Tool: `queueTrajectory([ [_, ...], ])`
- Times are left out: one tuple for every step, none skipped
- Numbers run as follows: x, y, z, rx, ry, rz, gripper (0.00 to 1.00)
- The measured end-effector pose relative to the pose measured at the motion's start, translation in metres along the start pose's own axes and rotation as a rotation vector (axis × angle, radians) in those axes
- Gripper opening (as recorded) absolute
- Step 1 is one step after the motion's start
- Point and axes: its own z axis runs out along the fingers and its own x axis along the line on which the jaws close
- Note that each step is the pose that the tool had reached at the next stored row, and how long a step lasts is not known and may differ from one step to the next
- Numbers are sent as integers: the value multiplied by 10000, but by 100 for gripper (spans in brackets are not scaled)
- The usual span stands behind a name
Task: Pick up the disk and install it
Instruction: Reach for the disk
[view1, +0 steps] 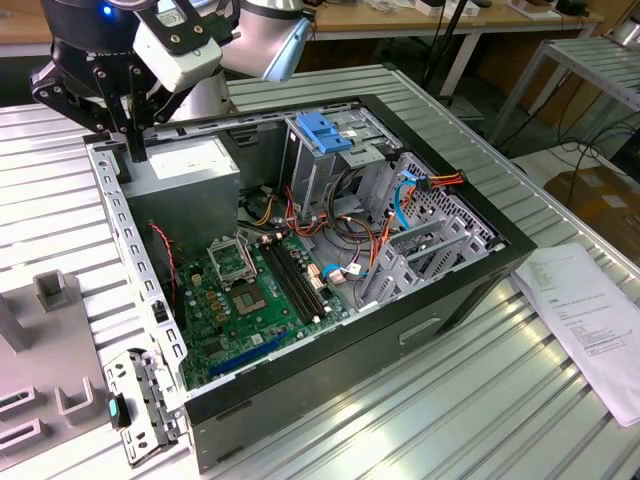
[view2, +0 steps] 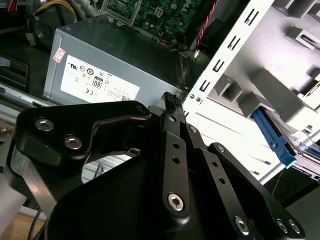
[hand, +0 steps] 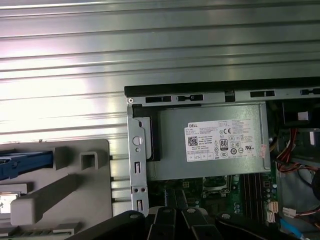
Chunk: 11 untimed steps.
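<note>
Fingers (view1: 134, 138) pinched together, empty, hang over the computer case (view1: 300, 372) on the ribbed tabletop (view1: 430, 410). The disk (hand: 25, 161) lies apart in a holder (hand: 75, 181).

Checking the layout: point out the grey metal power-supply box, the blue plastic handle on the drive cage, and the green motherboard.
Grey metal power-supply box (hand: 210, 170): first wrist view, bare metal below sticker.
Blue plastic handle (view1: 325, 132): exterior view, its middle.
Green motherboard (view1: 215, 325): exterior view, open board surface.
</note>
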Motion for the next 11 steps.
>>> queueTrajectory([
  [5, 0, 0, 0, 1, 0, 11],
  [16, -1, 0, 0, 0, 1, 11],
  [24, -2, -1, 1, 1, 0, 11],
  [33, -3, -1, 0, 0, 0, 11],
  [43, -3, -1, 0, 1, 0, 11],
  [48, -4, -1, 0, 0, 0, 11],
  [53, -4, -1, 0, 0, 0, 11],
  [62, -5, -1, 0, 1, 0, 11],
  [73, -6, -1, 0, 0, 0, 11],
  [80, -6, -1, 0, 1, 0, 11],
  [86, -7, -1, 0, 0, 0, 11],
])
